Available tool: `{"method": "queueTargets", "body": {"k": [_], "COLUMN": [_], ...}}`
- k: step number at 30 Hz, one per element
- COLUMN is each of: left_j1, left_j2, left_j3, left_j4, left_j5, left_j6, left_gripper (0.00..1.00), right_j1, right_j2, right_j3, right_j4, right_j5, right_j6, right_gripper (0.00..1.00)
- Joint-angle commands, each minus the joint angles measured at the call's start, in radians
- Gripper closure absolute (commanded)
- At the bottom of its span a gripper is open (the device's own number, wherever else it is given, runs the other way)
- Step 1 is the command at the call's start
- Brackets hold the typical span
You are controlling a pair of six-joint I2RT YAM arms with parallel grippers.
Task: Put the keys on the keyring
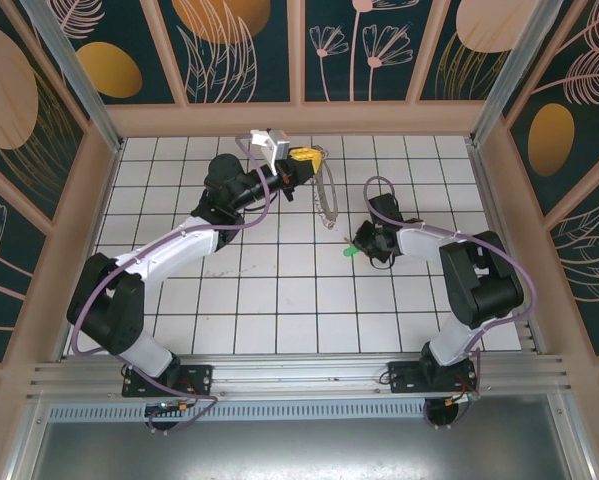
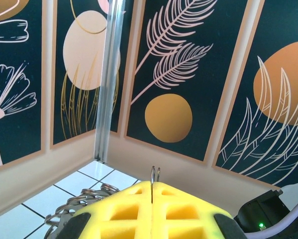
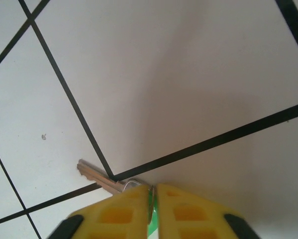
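Observation:
My left gripper is raised near the back of the tiled floor, its yellow fingers shut on the keyring, a thin grey loop that hangs down from them. In the left wrist view the gripper pinches the ring's wire, and the bumpy chain-like rim curls off to the left. My right gripper is low on the floor, right of centre, beside the green key. In the right wrist view the gripper is shut on the key's green head, and the metal blade points left over a tile line.
Patterned wall panels close in the back and sides, with an aluminium corner post near the left gripper. The white tiled floor spreads between the two arms. The arm bases sit on the front rail.

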Motion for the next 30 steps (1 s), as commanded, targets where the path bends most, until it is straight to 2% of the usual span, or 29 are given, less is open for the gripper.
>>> {"method": "queueTargets", "body": {"k": [1, 2, 7, 11, 16, 19, 25, 30], "left_j1": [-0.001, -0.002, -0.002, 0.0, -0.001, -0.001, -0.001, -0.001], "left_j2": [0.011, 0.012, 0.015, 0.015, 0.011, 0.011, 0.006, 0.007], "left_j3": [0.004, 0.006, 0.016, 0.032, 0.054, 0.062, 0.072, 0.106], "left_j4": [0.081, 0.081, 0.07, 0.047, 0.018, 0.014, -0.016, -0.076], "left_j5": [0.022, 0.024, 0.031, 0.038, 0.048, 0.049, 0.059, 0.095], "left_j6": [-0.023, -0.023, -0.024, -0.019, -0.016, -0.02, -0.005, 0.026], "left_gripper": [1.0, 1.0, 1.0, 1.0, 1.0, 1.0, 1.0, 1.0], "right_j1": [0.005, 0.004, 0.0, -0.014, -0.045, -0.091, -0.197, -0.269], "right_j2": [0.011, 0.009, -0.023, -0.104, -0.248, -0.286, -0.371, -0.44], "right_j3": [0.021, 0.021, 0.025, 0.042, 0.013, -0.021, -0.131, -0.175], "right_j4": [-0.02, -0.021, -0.036, -0.017, 0.177, 0.27, 0.508, 0.682], "right_j5": [0.008, 0.009, 0.029, 0.037, -0.149, -0.308, -0.592, -0.772], "right_j6": [-0.007, -0.01, -0.052, -0.164, -0.383, -0.427, -0.442, -0.41], "right_gripper": [0.95, 1.0, 1.0, 1.0, 1.0, 1.0, 1.0, 1.0]}}
